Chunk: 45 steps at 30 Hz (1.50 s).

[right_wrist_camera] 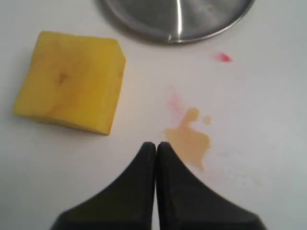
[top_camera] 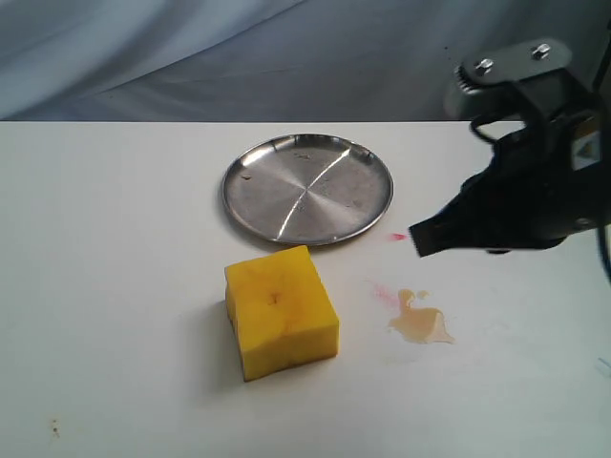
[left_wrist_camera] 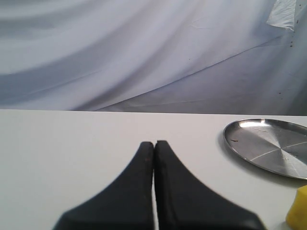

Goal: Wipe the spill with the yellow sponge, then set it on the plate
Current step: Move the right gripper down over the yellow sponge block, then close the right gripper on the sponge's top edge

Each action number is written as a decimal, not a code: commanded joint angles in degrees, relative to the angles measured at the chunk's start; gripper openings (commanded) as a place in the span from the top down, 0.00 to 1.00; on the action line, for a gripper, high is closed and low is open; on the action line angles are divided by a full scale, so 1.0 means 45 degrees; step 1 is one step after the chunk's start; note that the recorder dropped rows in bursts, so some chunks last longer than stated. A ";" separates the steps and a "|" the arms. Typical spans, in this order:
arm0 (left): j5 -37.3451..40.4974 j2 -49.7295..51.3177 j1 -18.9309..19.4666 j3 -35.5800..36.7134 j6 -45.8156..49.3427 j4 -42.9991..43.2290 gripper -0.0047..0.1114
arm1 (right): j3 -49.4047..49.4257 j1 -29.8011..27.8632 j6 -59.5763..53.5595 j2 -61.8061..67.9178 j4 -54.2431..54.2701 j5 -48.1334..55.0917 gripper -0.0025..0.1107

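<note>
The yellow sponge (top_camera: 281, 311) (right_wrist_camera: 72, 81) sits on the white table in front of the steel plate (top_camera: 307, 187) (right_wrist_camera: 177, 17), apart from it. The tan-brown spill (top_camera: 420, 321) (right_wrist_camera: 189, 138) lies to the sponge's right. My right gripper (top_camera: 421, 239) (right_wrist_camera: 156, 145) hangs shut and empty above the table, right of the plate and behind the spill. The left gripper (left_wrist_camera: 154, 143) is shut and empty too; it does not show in the exterior view. Its wrist view catches the plate (left_wrist_camera: 271, 146) and a corner of the sponge (left_wrist_camera: 298, 213).
A pink-red smear (top_camera: 383, 294) (right_wrist_camera: 173, 102) lies just left of the spill. A small red spot (top_camera: 399, 236) (right_wrist_camera: 223, 58) marks the table near the plate's rim. Grey-blue cloth (top_camera: 239, 57) hangs behind the table's far edge.
</note>
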 commanded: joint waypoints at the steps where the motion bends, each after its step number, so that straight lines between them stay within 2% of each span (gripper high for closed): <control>1: -0.0052 -0.0020 -0.0010 0.0056 0.0003 0.0008 0.95 | -0.0087 0.0624 -0.0097 0.1391 0.1453 -0.1013 0.98; 9: -0.0052 -0.0020 -0.0010 0.0056 -0.0037 0.0008 0.95 | -0.0087 0.1034 -0.0506 0.3303 0.3323 -0.2854 0.98; 15: -0.0052 -0.0020 -0.0010 0.0056 -0.0037 0.0008 0.95 | -0.0173 0.1034 -0.1137 0.3874 0.3323 -0.3585 0.96; 18: -0.0052 -0.0020 -0.0010 0.0056 -0.0037 0.0008 0.95 | -0.0863 0.1034 -0.1175 0.4262 0.3323 -0.3131 0.87; 25: -0.0052 -0.0020 -0.0010 0.0056 -0.0014 0.0008 0.95 | -0.2366 0.1034 -0.1720 0.5169 0.3323 -0.2541 0.46; 28: -0.0052 -0.0020 -0.0010 0.0056 -0.0014 0.0008 0.95 | -0.2453 0.1009 -0.1720 0.5728 0.3323 -0.2872 0.37; 37: -0.0052 -0.0020 -0.0010 0.0056 -0.0038 0.0008 0.95 | -0.2453 0.1009 -0.1895 0.7805 0.3322 -0.3346 0.36; 45: -0.0052 -0.0020 -0.0010 0.0056 -0.0010 0.0008 0.95 | -0.2453 0.1009 -0.1943 0.8279 0.3369 -0.3540 0.36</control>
